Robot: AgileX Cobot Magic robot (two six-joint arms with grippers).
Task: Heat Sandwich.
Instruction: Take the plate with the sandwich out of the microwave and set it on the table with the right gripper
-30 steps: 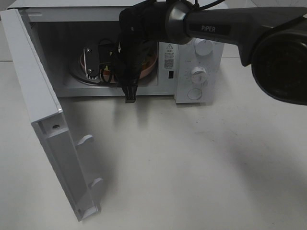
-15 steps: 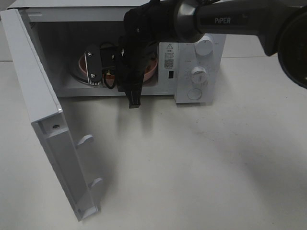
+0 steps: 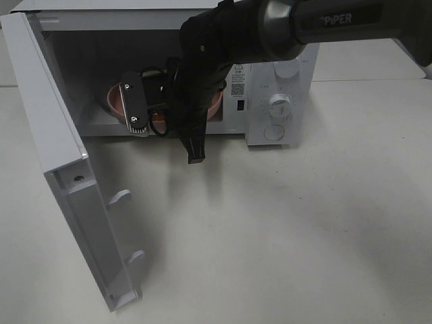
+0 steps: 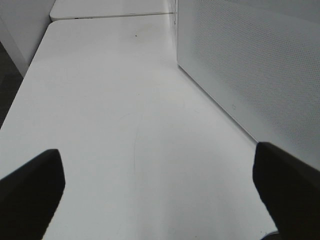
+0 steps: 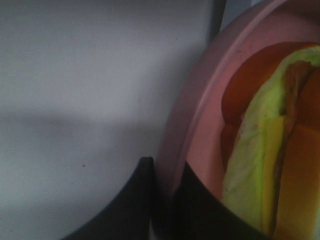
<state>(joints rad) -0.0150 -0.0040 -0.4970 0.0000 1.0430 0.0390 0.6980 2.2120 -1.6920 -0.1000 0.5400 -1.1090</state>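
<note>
The sandwich point(image 5: 265, 165), tan bread with green and yellow filling, lies on a round pink plate point(image 5: 200, 100). My right gripper point(image 5: 165, 200) is shut on the plate's rim, one dark finger on each side of it. In the exterior high view the right gripper point(image 3: 158, 115) reaches into the open microwave point(image 3: 283, 61). The pink plate point(image 3: 115, 100) shows on both sides of the arm, at the cavity's front. The arm hides the sandwich there. My left gripper point(image 4: 160, 185) is open and empty over the table, beside a white microwave wall point(image 4: 250, 65).
The microwave door point(image 3: 54, 155) stands swung open at the left, with its latch hooks towards the table. The control panel with knobs point(image 3: 279, 104) is to the right of the cavity. White table point(image 3: 283, 229) lies in front.
My right arm has moved towards the front of the microwave cavity and a little lower. The pink plate has come along with it, closer to the opening.
</note>
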